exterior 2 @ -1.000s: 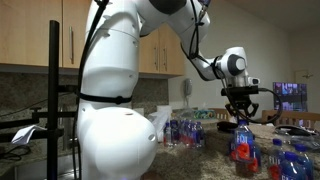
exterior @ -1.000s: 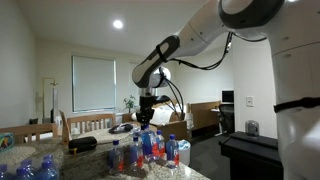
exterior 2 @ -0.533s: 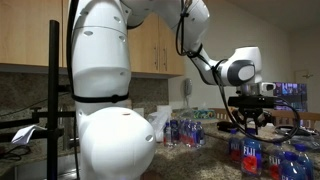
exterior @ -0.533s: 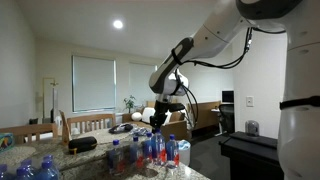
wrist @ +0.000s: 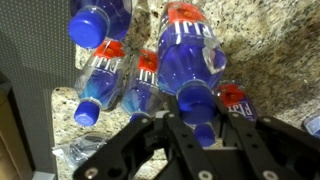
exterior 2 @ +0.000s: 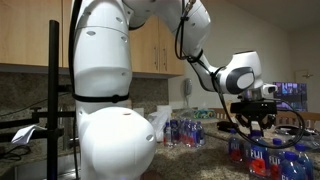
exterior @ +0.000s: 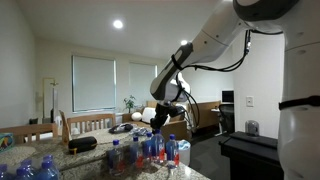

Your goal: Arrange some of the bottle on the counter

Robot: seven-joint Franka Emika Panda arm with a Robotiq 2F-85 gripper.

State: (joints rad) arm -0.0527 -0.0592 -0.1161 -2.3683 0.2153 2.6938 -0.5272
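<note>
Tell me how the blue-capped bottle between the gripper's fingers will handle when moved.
The blue-capped bottle appears filled, so it is probably heavy for its size. Its smooth round plastic may slip or swing in the gripper, which holds it near the cap. Tall and narrow, it could tip among the crowded bottles on the counter.

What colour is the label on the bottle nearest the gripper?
Red and blue with white lettering, on the bottle; clearest in the wrist view.

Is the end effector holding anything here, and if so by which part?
Yes: the end effector grips a bottle at its blue-capped top, with the body hanging below it.
</note>
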